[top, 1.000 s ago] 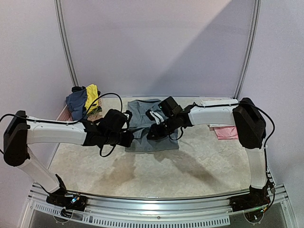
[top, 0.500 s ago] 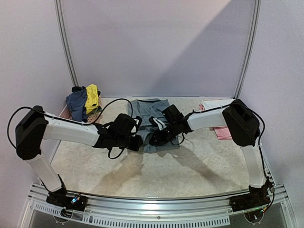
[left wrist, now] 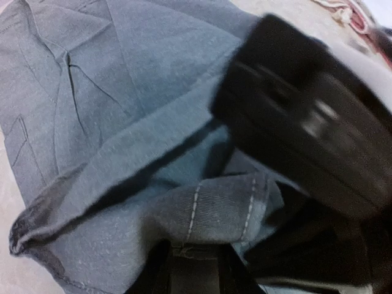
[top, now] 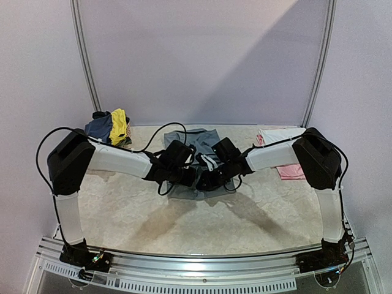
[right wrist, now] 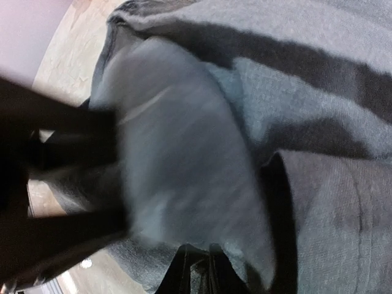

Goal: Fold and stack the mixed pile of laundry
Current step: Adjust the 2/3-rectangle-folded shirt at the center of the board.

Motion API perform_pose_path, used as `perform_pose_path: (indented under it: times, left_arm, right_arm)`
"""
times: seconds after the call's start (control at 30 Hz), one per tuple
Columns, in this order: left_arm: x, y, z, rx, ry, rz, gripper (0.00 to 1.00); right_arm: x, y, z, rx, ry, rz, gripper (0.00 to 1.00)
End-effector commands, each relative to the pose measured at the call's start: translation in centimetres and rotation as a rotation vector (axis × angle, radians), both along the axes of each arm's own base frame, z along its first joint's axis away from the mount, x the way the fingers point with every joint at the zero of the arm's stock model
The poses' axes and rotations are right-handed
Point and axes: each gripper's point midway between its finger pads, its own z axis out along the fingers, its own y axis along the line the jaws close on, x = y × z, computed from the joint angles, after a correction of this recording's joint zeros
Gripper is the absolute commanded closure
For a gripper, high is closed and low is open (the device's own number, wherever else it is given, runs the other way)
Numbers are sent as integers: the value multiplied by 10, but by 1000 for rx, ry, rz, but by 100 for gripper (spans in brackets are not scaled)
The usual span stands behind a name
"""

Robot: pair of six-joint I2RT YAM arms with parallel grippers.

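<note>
Both arms reach inward and meet over the middle of the worktop (top: 263, 214). The left gripper (top: 184, 177) and the right gripper (top: 207, 181) sit just beside each other, both low over the near part of the grey trousers (top: 197, 138).

Location of the grey trousers: centre of the worktop, towards the back. The far part lies flat. The near part is bunched and folded over under the two grippers.

Left gripper: the left wrist view shows a stitched band of the grey fabric running down between its jaws. The jaws are pinching this band. A thick fold of the fabric crosses the view above them.

Right gripper: the right wrist view shows a rounded fold of the grey fabric entering its jaws. The jaws are nearly together and pinch that fold. The view is blurred.

Other garments:
- Navy top (top: 98, 127) and yellow garment (top: 119, 125): heaped together at the back left corner, well apart from the grippers.
- White piece (top: 277, 133) and pink piece (top: 289, 172): at the right edge, partly hidden by the right arm.
</note>
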Motion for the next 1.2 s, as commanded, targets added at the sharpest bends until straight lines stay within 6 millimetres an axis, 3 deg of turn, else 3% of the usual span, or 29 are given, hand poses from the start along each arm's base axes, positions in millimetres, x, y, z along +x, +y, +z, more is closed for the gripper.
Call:
perform_pose_path:
  times: [0.0,0.1,0.23,0.37,0.5,0.6,0.7,0.83,1.0,1.17]
  left_arm:
    - [43,19,-13,63,-5,52,73]
    - [69,24,-17,82,-7,64,73]
    - [104,37,-4,110,-60,109,73]
    - [114,48,20,105,-93,150,68]
    - [92,49,48,62,-118,138,44]
    - [67,48,66,60,-129,114,39]
    - [40,47,71,75,-122,100,41]
    - [10,41,67,50,-95,70,51]
    - [-13,31,43,-19,-16,37,63]
    - [-34,28,8,-61,47,10,67]
  right_arm:
    - [-22,-21,-22,-100,64,-19,87]
    - [-26,-21,-17,-87,64,-23,87]
    - [-31,-16,-8,-69,60,-14,87]
    - [-31,-13,3,-52,53,-15,81]
    - [-23,-11,31,-41,10,-34,68]
    - [-15,-10,54,-28,-31,-52,59]
    - [-6,-6,76,-12,-70,-67,56]
    - [9,-2,88,-7,-93,-83,55]
    - [31,0,82,12,-71,-103,58]
    - [41,6,68,14,-38,-80,60]
